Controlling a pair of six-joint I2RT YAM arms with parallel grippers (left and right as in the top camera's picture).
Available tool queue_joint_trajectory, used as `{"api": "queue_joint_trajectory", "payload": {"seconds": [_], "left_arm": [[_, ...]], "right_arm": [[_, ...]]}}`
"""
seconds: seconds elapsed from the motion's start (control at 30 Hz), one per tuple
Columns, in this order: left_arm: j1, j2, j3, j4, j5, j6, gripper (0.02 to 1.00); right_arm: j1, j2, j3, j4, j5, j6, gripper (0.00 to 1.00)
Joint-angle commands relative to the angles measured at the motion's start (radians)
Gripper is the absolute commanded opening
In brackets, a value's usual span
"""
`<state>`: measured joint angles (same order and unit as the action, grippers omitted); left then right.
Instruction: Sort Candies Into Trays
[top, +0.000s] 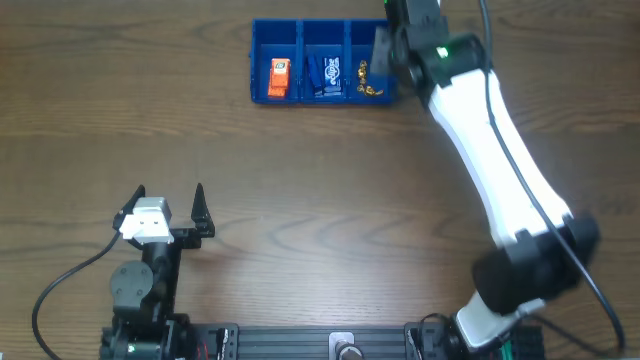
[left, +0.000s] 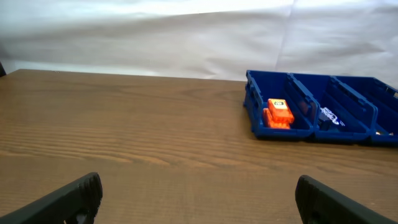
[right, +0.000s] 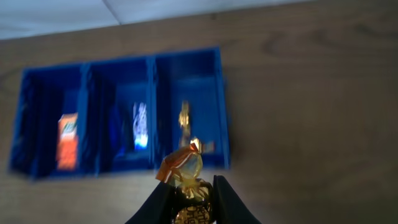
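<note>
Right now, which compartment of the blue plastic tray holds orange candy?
The end compartment on the left arm's side; blue-wrapped candy occupies the middle, gold-wrapped candy the other.

Surface: a wooden table — brown, its grain running from side to side.
On it: one blue tray, sitting flat on the wood.
Tray's place: toward the far edge, a little right of the middle, well apart from the near edge where the arms stand.
Tray's build: three compartments side by side — parted by upright walls.
</note>
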<state>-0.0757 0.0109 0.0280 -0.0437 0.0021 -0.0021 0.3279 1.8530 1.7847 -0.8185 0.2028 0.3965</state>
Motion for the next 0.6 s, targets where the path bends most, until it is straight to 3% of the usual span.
{"api": "queue_joint_trajectory", "payload": {"seconds": [0.03,0.13,0.2,0.43,0.6], "left_arm": [[-0.003,-0.005,-0.023,-0.034,-0.005,0.006,0.998],[-0.003,-0.005,-0.023,-0.034,-0.005,0.006,0.998],[-0.003,-0.005,-0.023,-0.034,-0.005,0.006,0.998],[-0.003,-0.005,-0.023,-0.034,-0.005,0.006,0.998],[-0.003,-0.005,-0.023,-0.034,-0.005,0.006,0.998]], "right_arm": [[-0.004,0.174,0.016,0.111,0.021,-0.060,0.163],[-0.004,0.226,0.016,0.161,0.020,-0.057,0.255],[-0.004,0.233,0.016,0.177,0.021,-0.057,0.402],[-0.004,0.205,0.016,0.157,0.021,-0.082,0.494],[-0.005,0.012,-0.021,0.079,0.033,-0.145,0.603]]}}
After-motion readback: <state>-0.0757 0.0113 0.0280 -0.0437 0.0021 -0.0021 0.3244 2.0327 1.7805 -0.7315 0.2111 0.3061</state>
